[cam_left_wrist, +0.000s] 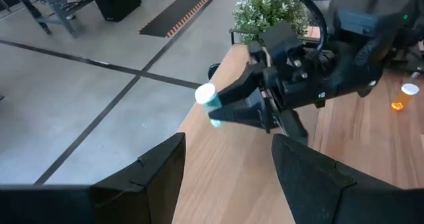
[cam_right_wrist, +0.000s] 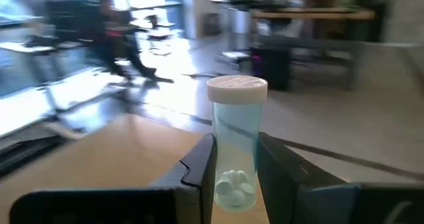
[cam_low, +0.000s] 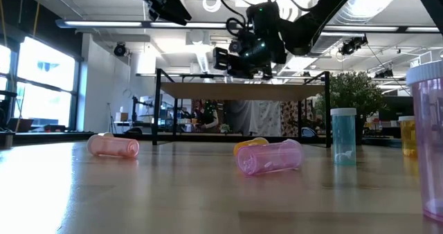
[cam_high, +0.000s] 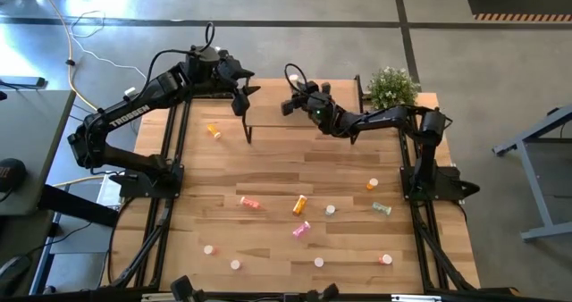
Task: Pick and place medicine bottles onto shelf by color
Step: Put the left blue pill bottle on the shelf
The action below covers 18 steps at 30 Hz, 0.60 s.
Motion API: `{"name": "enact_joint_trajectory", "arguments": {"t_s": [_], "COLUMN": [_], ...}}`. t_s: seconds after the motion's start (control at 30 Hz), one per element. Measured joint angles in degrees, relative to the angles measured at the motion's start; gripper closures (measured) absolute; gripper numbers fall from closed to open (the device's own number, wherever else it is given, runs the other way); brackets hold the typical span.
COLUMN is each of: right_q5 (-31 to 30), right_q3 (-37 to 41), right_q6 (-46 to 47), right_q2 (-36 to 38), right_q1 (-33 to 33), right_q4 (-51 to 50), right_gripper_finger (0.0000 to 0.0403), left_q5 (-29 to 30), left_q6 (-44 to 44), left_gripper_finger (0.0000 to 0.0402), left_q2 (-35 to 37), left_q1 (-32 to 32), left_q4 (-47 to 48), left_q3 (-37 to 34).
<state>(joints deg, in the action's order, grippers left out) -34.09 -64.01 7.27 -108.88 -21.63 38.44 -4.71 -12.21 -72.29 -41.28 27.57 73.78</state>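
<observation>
My right gripper [cam_high: 288,105] is shut on a pale blue-green medicine bottle [cam_right_wrist: 236,144] with a white cap, held above the left part of the shelf [cam_high: 357,123]. In the left wrist view the bottle [cam_left_wrist: 211,103] shows over the shelf's long edge. My left gripper [cam_high: 241,101] hovers open at the shelf's left end, facing the right gripper, with nothing between its fingers [cam_left_wrist: 156,174]. Several more bottles lie or stand on the table: an orange one [cam_high: 214,130], a pink one [cam_high: 301,230] and a green one [cam_high: 382,208]. My right gripper pinches the bottle's lower body [cam_right_wrist: 233,184] between its two fingers, one on each side. The fingers come level from the table's right side and lie across the bottle. The bottle stands upright in the hold, cap up, white pills at its bottom, clear of the shelf.
A potted plant [cam_high: 391,88] stands at the shelf's right end. Loose bottles are scattered over the table's near half, among them a pink one [cam_low: 270,156] and an upright teal one [cam_low: 342,133]. The shelf's thin black legs [cam_low: 159,106] stand at its corners.
</observation>
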Motion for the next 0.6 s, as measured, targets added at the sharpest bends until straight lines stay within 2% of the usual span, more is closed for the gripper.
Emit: {"name": "enact_joint_trajectory", "arguments": {"t_s": [0.17, 0.43, 0.6], "right_q5": [5.3, 21.6, 24.1], "right_q3": [0.0, 0.0, 0.0], "right_q6": [-1.3, -1.3, -0.7], "right_q2": [0.0, 0.0, 0.0], "right_q1": [-1.9, -6.0, -7.0], "right_q4": [-0.8, -1.3, -0.5], "right_gripper_finger": [0.0324, 0.0324, 0.0324], "left_q5": [0.0, 0.0, 0.0], "left_q6": [0.0, 0.0, 0.0], "left_gripper_finger": [0.0188, 0.0188, 0.0188], "left_q2": [0.0, 0.0, 0.0], "left_q1": [0.0, 0.0, 0.0], "left_q4": [0.0, 0.0, 0.0], "left_q3": [0.0, 0.0, 0.0]}}
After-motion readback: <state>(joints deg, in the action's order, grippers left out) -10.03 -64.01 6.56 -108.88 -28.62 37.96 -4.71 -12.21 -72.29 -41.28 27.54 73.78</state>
